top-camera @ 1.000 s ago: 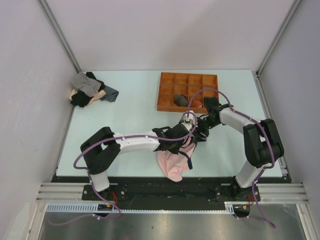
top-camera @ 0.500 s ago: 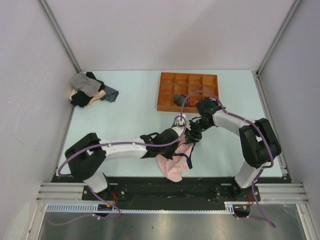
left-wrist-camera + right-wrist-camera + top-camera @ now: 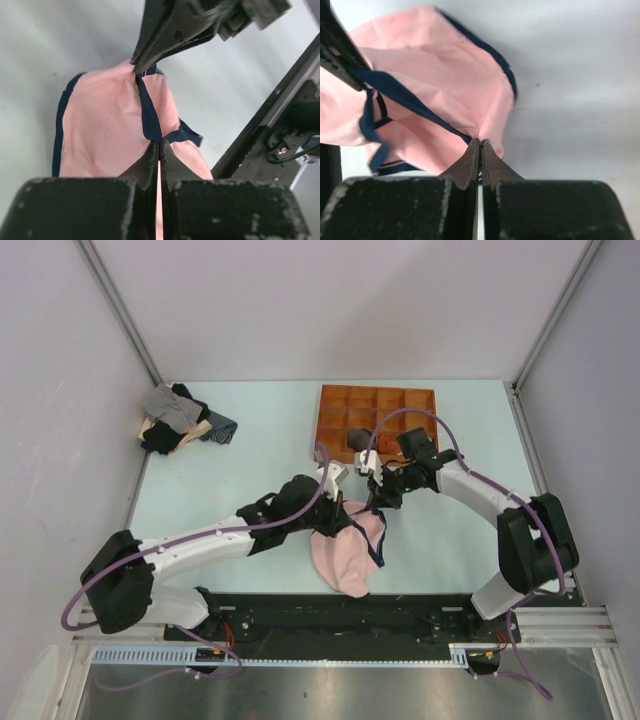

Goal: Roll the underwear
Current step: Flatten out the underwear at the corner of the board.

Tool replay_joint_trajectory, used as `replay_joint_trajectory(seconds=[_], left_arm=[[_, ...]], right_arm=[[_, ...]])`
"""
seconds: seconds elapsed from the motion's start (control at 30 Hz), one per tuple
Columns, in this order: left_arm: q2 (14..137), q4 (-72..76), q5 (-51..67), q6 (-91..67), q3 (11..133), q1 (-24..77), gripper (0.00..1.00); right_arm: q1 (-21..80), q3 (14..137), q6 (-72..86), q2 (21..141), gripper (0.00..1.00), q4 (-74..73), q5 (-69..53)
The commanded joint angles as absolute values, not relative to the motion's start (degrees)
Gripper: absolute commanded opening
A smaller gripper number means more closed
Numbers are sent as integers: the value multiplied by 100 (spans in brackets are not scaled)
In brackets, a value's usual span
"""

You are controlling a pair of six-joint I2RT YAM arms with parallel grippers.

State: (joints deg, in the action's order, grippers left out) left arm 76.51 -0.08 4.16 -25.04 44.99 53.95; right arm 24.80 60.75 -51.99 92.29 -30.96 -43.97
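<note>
The underwear point(image 3: 345, 555) is light pink with navy edging and hangs spread between my two grippers near the table's front middle. My left gripper point(image 3: 338, 508) is shut on the navy edging, as the left wrist view shows point(image 3: 159, 144), with the pink cloth point(image 3: 105, 130) stretched beyond it. My right gripper point(image 3: 374, 502) is shut on the edging at the other side point(image 3: 480, 142), the fabric point(image 3: 450, 65) fanning out from its tips. Each wrist view shows the other gripper pinching the far end. The lower part of the garment droops onto the table.
An orange compartment tray point(image 3: 378, 400) stands at the back right, holding a dark grey bundle point(image 3: 360, 439) and an orange one point(image 3: 393, 447). A pile of grey, black and tan garments point(image 3: 178, 420) lies at the back left. A black rail point(image 3: 265, 125) runs along the table's front edge.
Both grippers have shut on the underwear's edging. The left arm has stretched out and swung left, the right gripper has drawn back slightly, and the cloth is now pulled out between them.
</note>
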Motion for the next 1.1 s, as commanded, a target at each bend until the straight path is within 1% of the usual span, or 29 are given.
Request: replay_joint_trajectory(seconds=[0.0, 0.13, 0.3, 0.4, 0.43, 0.5, 0.63, 0.77, 0.93, 1.07], left_arm=[[7155, 211, 878, -2426, 4596, 5142, 1], [7058, 44, 1396, -2268, 4973, 5019, 2], [6917, -562, 1371, -2004, 5483, 4957, 2], [6847, -983, 1415, -1723, 5852, 4878, 2], [6873, -1228, 1493, -1583, 6149, 4861, 2], [6995, -1493, 1853, -1460, 6650, 4843, 3], [7206, -1950, 2530, -1371, 7233, 4843, 4], [7304, -1934, 3207, -1529, 7365, 4852, 4], [7409, -1583, 3918, -1862, 7129, 4930, 5], [7401, -1407, 4008, -1916, 6690, 4975, 5]], right_arm=[[2400, 6135, -4720, 8447, 0, -2602, -4456], [2259, 6187, -4579, 8139, 0, -2540, -4517], [1829, 6372, -4377, 7665, 0, -2566, -4834], [1775, 6661, -4535, 7322, 0, -2838, -4720], [1775, 6819, -4570, 7234, 0, -2926, -4685], [1775, 6960, -4649, 6945, 0, -3225, -4588], [1775, 7040, -4667, 6364, 0, -3629, -4351], [1775, 7259, -4825, 5933, 0, -4428, -4070], [1793, 7584, -5176, 5433, 0, -5560, -4008], [1950, 7664, -5379, 5370, 0, -6239, -4288]])
